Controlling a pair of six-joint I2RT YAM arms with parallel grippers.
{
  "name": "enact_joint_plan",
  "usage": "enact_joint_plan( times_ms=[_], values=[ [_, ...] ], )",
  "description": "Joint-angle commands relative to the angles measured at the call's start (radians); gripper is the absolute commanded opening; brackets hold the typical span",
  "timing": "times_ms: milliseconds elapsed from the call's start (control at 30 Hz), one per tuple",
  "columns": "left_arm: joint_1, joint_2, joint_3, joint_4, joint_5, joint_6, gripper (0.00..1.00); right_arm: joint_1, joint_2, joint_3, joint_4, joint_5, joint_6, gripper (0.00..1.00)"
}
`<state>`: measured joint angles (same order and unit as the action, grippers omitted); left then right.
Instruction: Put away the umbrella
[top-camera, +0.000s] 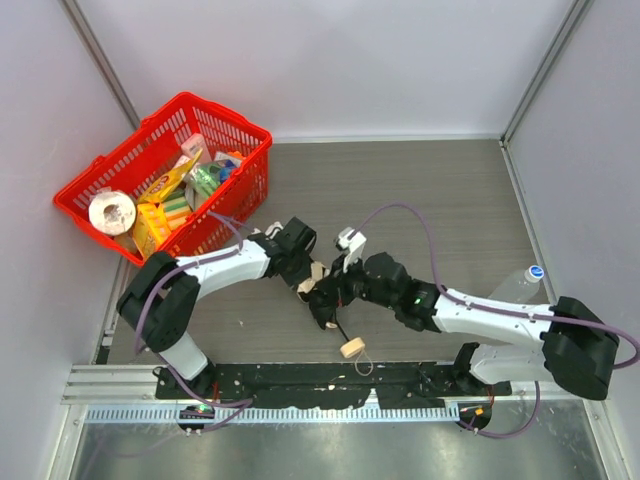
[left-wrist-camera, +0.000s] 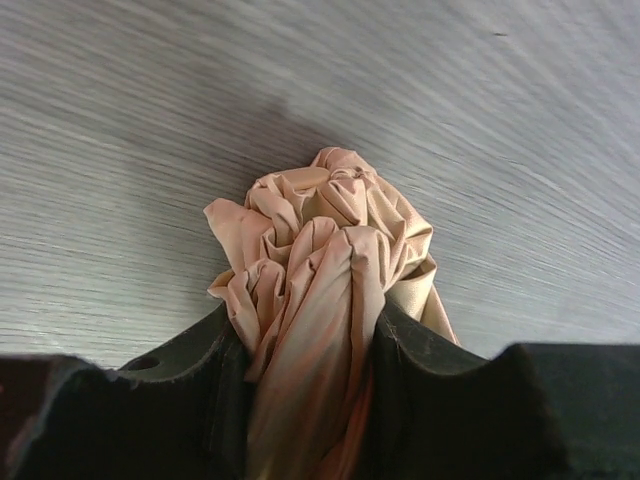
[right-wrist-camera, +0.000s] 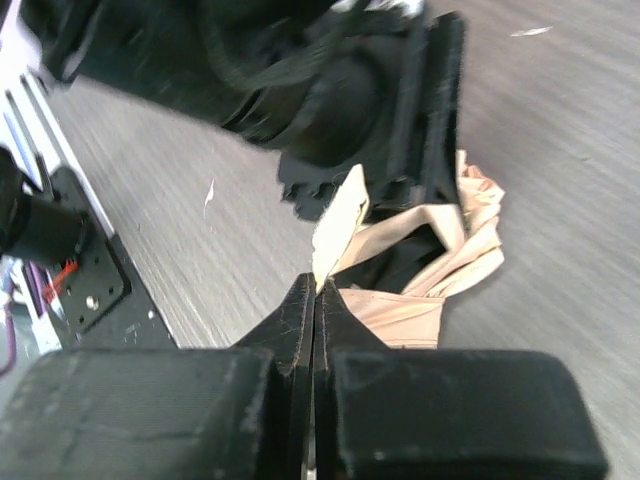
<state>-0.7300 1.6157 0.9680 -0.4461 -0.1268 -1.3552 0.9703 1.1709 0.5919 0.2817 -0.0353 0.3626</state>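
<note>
The umbrella (top-camera: 318, 292) lies folded on the table between both arms, its beige fabric bunched up and its tan handle (top-camera: 351, 348) pointing toward the near edge on a thin black shaft. My left gripper (top-camera: 303, 270) is shut on the crumpled fabric bundle (left-wrist-camera: 330, 230), which fills the gap between the black fingers (left-wrist-camera: 430, 390). My right gripper (right-wrist-camera: 315, 285) is shut, its tips pinching a pale strap (right-wrist-camera: 338, 222) of the umbrella. Behind the strap the folded fabric (right-wrist-camera: 470, 240) rests on the table under the left gripper's black body (right-wrist-camera: 430, 120).
A red basket (top-camera: 230, 115) holding groceries and a tape roll stands at the back left against the wall. A clear bottle with a blue cap (top-camera: 522, 282) stands at the right by the right arm. The black mounting rail (top-camera: 300, 385) runs along the near edge.
</note>
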Motion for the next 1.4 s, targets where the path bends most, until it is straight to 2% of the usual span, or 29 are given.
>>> enact_joint_plan(
  times_ms=[0, 233, 467, 600, 767, 933, 1200, 1367],
  values=[
    [0.040, 0.078, 0.015, -0.078, -0.080, -0.041, 0.00, 0.131, 0.027, 0.020, 0.240, -0.005, -0.051, 0.01],
    [0.037, 0.079, -0.037, 0.004, -0.031, -0.117, 0.00, 0.150, 0.156, 0.002, 0.202, 0.124, -0.123, 0.01],
    [0.037, 0.085, -0.071, 0.047, 0.056, -0.145, 0.00, 0.154, 0.295, 0.091, 0.016, 0.157, -0.296, 0.02],
    [0.038, 0.072, -0.081, 0.047, 0.076, -0.131, 0.00, 0.156, 0.351, 0.118, -0.038, 0.143, -0.355, 0.02],
    [0.040, 0.038, -0.106, 0.060, 0.082, -0.147, 0.00, 0.154, 0.440, 0.135, -0.157, 0.209, -0.407, 0.03],
    [0.049, 0.030, -0.097, 0.026, 0.098, -0.185, 0.00, 0.154, 0.426, 0.089, -0.136, 0.219, -0.364, 0.04],
    [0.057, 0.033, -0.083, 0.030, 0.121, -0.200, 0.00, 0.151, 0.434, 0.037, 0.002, 0.127, -0.189, 0.20],
    [0.057, 0.016, -0.110, 0.043, 0.119, -0.209, 0.00, 0.117, 0.331, -0.010, 0.025, 0.089, -0.074, 0.25]
  ],
)
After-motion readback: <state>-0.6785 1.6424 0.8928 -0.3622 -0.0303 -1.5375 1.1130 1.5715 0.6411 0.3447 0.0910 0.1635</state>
